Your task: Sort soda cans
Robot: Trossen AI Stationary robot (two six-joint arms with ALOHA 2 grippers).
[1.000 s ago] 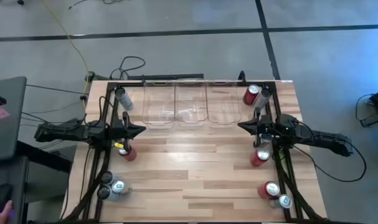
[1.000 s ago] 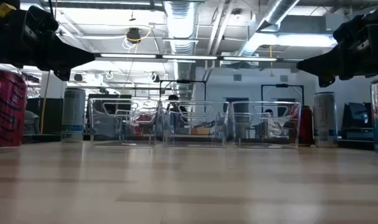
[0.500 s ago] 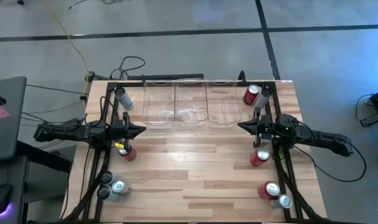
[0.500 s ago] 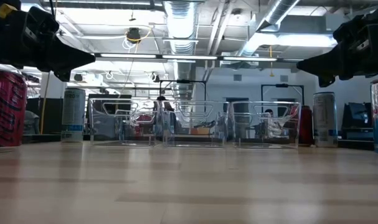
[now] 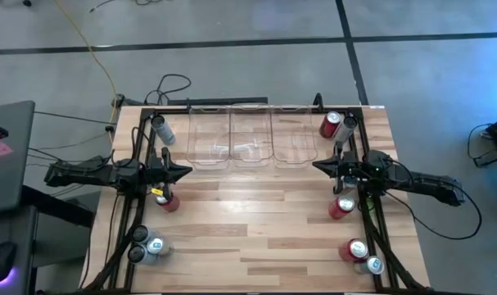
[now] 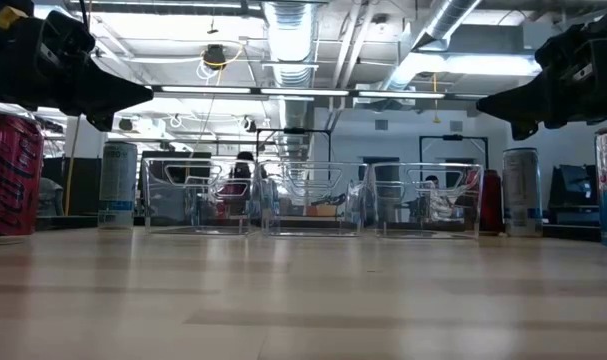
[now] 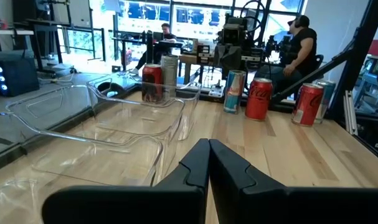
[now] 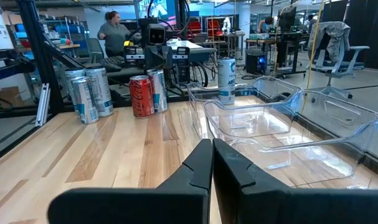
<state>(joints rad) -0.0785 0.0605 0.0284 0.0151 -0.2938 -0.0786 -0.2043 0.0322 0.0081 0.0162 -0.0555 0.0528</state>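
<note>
Soda cans (image 5: 341,206) are stood upright in small groups along both side edges of the wooden table. Red ones are seen at the far right corner (image 5: 330,124) and left edge (image 5: 168,201); silver-blue ones (image 5: 155,245) near the front corners.

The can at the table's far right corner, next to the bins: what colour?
Red can with a silver top; the high view shows it best.

two matte black arms, left arm (image 5: 92,173) and right arm (image 5: 412,182) alike, slim angular links, tapered wedge-shaped black fingers (image 7: 229,168), black cable trailing off the right arm, small yellow tag on the left
</note>
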